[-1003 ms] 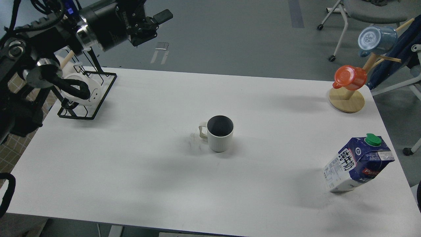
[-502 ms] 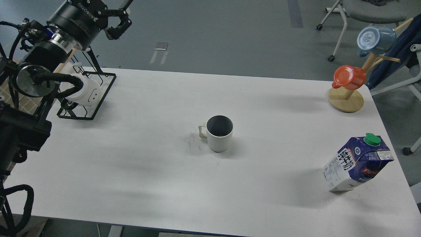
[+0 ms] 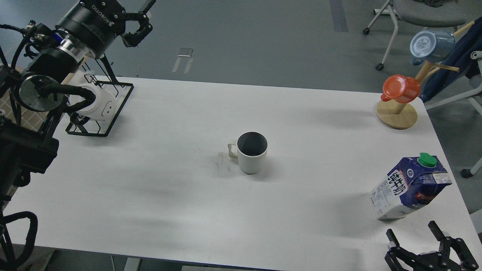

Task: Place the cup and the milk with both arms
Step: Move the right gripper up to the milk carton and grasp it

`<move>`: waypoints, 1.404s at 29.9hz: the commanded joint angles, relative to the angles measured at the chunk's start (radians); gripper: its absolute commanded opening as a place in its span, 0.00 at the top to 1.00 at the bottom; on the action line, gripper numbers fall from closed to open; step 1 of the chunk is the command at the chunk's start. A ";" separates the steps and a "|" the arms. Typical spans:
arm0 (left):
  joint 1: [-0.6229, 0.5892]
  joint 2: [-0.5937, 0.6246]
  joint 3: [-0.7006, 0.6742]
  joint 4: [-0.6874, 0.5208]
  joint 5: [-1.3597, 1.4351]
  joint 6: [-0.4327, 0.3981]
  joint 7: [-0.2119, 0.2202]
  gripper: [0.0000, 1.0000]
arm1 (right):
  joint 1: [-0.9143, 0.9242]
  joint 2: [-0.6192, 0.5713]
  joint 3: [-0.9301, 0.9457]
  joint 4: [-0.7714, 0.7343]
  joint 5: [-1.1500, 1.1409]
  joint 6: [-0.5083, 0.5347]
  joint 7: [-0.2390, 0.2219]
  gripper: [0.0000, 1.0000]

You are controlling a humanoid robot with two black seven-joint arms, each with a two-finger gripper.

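Observation:
The cup [image 3: 251, 153], an off-white ribbed mug with a dark grey inside, stands upright at the middle of the white table [image 3: 158, 195], handle to the left. The milk [image 3: 410, 187], a dark blue and white carton with a green cap, stands near the table's right front edge. My left gripper [image 3: 141, 19] is open and empty, high above the table's back left corner, far from the cup. My right gripper [image 3: 413, 230] is open and empty at the bottom right, fingers pointing up, just in front of the milk.
A black wire rack [image 3: 99, 109] with a smooth white face mug [image 3: 98, 106] stands at the back left under my left arm. A wooden mug tree [image 3: 397, 113] with an orange cup [image 3: 401, 88] and a blue cup [image 3: 431, 45] stands at the back right. A chair [image 3: 421, 15] stands beyond the table.
My left arm swung left and its gripper turned upward, then barely moved. My right gripper has come into view at the bottom right. Cup and milk have not moved.

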 commanded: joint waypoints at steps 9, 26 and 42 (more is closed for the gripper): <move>0.003 0.004 -0.002 -0.011 0.002 0.002 0.015 0.02 | 0.006 0.006 0.049 0.020 0.000 0.000 0.016 0.04; 0.004 0.015 0.010 -0.037 0.002 -0.001 0.065 0.02 | 0.139 0.057 0.060 0.000 -0.013 0.000 0.021 0.11; 0.012 0.010 0.010 -0.020 0.015 0.000 0.058 0.02 | 0.201 0.063 0.080 -0.014 -0.019 0.000 0.023 0.92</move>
